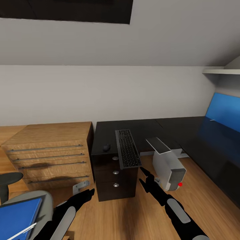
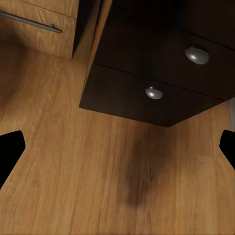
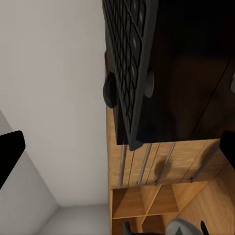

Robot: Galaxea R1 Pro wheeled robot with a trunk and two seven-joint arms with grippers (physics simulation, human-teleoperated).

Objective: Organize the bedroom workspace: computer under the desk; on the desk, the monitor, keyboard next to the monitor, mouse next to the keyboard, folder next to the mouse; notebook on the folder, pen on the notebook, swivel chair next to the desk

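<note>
The keyboard point(image 1: 127, 149) lies on the left end of the glossy black desk point(image 1: 160, 128), its near end hanging over the front edge. Beside it sits the dark mouse point(image 1: 106, 147). The light-grey computer point(image 1: 168, 165) stands tilted on the floor by the desk, red dot toward me. At the desk's right end is the monitor point(image 1: 225, 111), its face showing blue. The swivel chair point(image 1: 45, 200) at lower left carries the blue folder point(image 1: 18, 213), with a thin white stick across it. My left gripper point(image 1: 87, 194) point(image 2: 117, 147) is open above the floor. My right gripper point(image 1: 141, 175) point(image 3: 117, 152) is open just below the keyboard point(image 3: 129, 58).
A low oak drawer unit point(image 1: 50, 156) stands left of the desk. The dark drawer pedestal point(image 1: 115, 176) with round knobs point(image 2: 197, 55) sits under the keyboard. A white shelf point(image 1: 220, 71) hangs at upper right. Wood floor point(image 1: 126, 216) lies between my arms.
</note>
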